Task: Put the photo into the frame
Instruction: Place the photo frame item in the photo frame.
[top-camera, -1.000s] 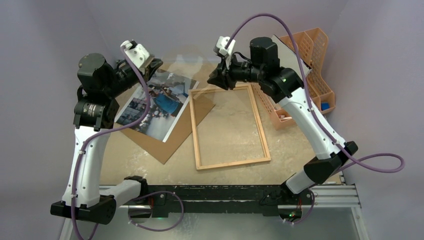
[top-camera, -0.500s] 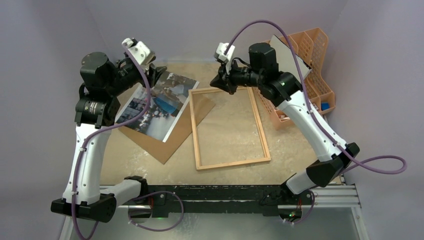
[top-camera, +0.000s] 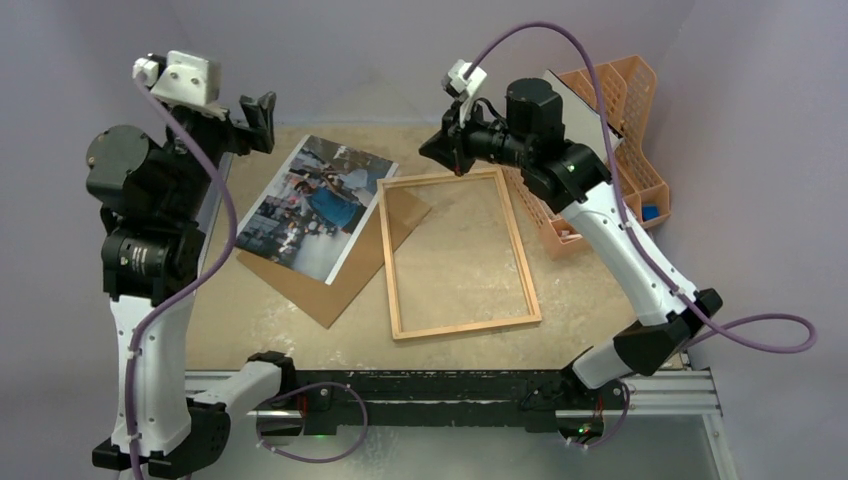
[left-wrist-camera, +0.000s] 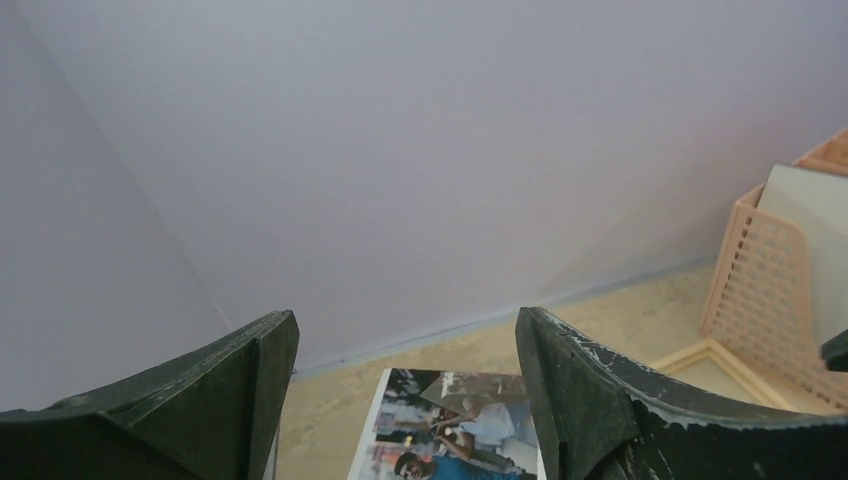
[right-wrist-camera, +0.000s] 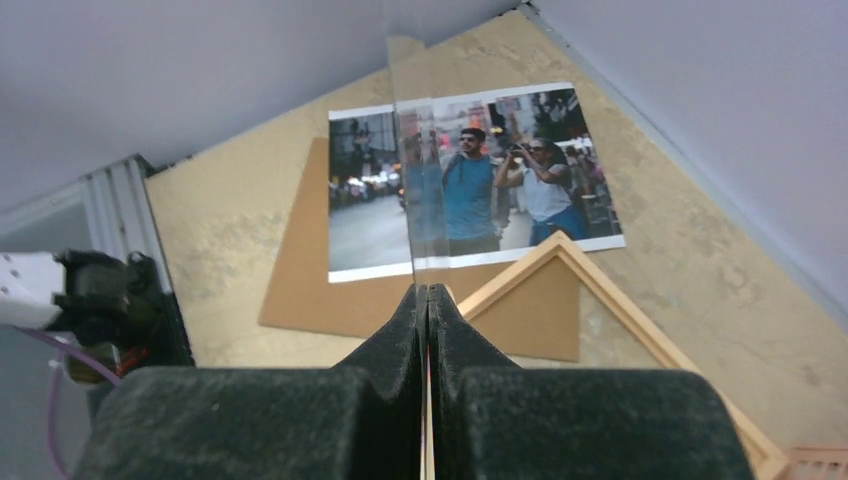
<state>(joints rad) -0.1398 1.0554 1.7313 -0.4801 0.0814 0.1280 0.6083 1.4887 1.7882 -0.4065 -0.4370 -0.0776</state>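
The photo (top-camera: 312, 208) lies face up on the table (top-camera: 600, 290), left of the frame (top-camera: 465, 327), with its long axis running near-left to far-right. The left hand (top-camera: 258, 118), jaws wide, hovers nearer, beyond its far-left corner. The right hand (top-camera: 452, 160) pinches a clear pane (right-wrist-camera: 415, 180).

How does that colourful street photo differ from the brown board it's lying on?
The glossy colour photo shows people on a street; the brown hardboard panel is plain. The photo lies on top, fully visible; the panel is partly hidden beneath it. The panel's corner reaches well inside the thin light wooden frame; the photo does not. Both are flat rectangles lying on the table.
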